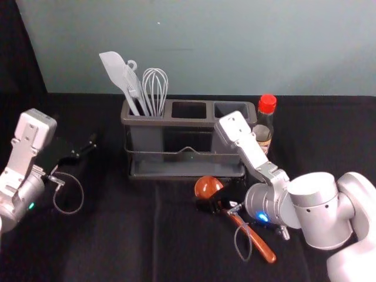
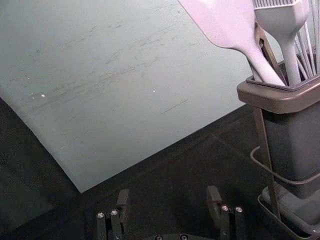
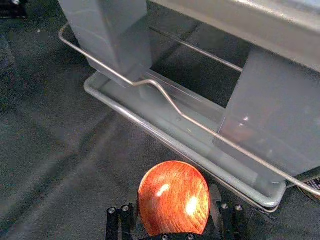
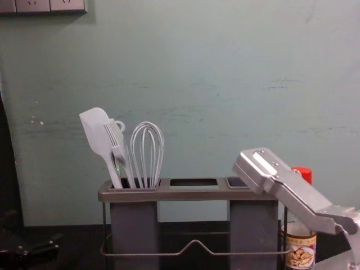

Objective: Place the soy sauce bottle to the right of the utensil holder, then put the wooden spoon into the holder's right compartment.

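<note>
The soy sauce bottle (image 1: 265,124), red-capped, stands just right of the utensil holder (image 1: 188,122); in the chest view the bottle (image 4: 301,247) is partly behind the right arm. The wooden spoon (image 1: 258,242) lies on the cloth before the holder, bowl toward it, handle slanting front-right. My right gripper (image 1: 221,203) is low over the table, holding the spoon by the bowl. In the right wrist view, the right gripper (image 3: 173,212) is closed on the spoon's bowl (image 3: 174,197), a finger against each side. My left gripper (image 1: 75,154) is idle left of the holder; its wrist view shows the left gripper (image 2: 169,205) open and empty.
A spatula (image 1: 120,76), a brush and a whisk (image 1: 155,91) stand in the holder's left compartment. The middle and right compartments have open tops, with my right arm close before the right one. A wall (image 1: 235,47) rises behind the black-clothed table (image 1: 117,247).
</note>
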`<state>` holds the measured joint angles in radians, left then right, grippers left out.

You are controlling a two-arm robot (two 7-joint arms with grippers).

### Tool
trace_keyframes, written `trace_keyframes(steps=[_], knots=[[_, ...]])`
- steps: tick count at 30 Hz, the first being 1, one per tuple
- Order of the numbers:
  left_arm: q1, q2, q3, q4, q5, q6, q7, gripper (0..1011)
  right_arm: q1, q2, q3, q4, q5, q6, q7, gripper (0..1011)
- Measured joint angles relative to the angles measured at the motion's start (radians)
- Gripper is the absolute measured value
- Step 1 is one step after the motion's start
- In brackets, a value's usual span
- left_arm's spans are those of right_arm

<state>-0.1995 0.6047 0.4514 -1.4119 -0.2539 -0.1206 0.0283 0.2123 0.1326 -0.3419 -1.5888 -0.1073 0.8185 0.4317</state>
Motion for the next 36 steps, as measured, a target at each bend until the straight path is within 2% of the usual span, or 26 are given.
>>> trace_keyframes(steps=[8,13,16,22,25,26,29,31,32,35,36], knots=[[0.0,0.0,0.0,0.0,0.0,0.0,0.0,1000,-0.037,0.025,0.0,-0.074,0.004,-0.006,0.018,838],[0.0,0.0,0.0,0.0,0.0,0.0,0.0,1000,-0.087,0.05,0.02,-0.161,0.032,-0.019,0.034,838],[0.0,0.0,0.0,0.0,0.0,0.0,0.0,1000,-0.139,0.077,0.038,-0.245,0.049,-0.036,0.034,838],[0.0,0.0,0.0,0.0,0.0,0.0,0.0,1000,-0.205,0.121,0.052,-0.354,0.052,-0.064,0.023,838],[0.0,0.0,0.0,0.0,0.0,0.0,0.0,1000,-0.249,0.147,0.062,-0.405,0.052,-0.126,0.008,838],[0.0,0.0,0.0,0.0,0.0,0.0,0.0,1000,-0.268,0.155,0.071,-0.422,0.054,-0.167,-0.003,838],[0.0,0.0,0.0,0.0,0.0,0.0,0.0,1000,-0.303,0.164,0.093,-0.445,0.061,-0.244,-0.029,838],[0.0,0.0,0.0,0.0,0.0,0.0,0.0,1000,-0.318,0.164,0.105,-0.453,0.067,-0.274,-0.042,838],[0.0,0.0,0.0,0.0,0.0,0.0,0.0,1000,-0.335,0.161,0.118,-0.459,0.073,-0.312,-0.06,838],[0.0,0.0,0.0,0.0,0.0,0.0,0.0,1000,-0.361,0.156,0.136,-0.465,0.078,-0.374,-0.091,838],[0.0,0.0,0.0,0.0,0.0,0.0,0.0,1000,-0.376,0.154,0.142,-0.468,0.077,-0.418,-0.114,838]])
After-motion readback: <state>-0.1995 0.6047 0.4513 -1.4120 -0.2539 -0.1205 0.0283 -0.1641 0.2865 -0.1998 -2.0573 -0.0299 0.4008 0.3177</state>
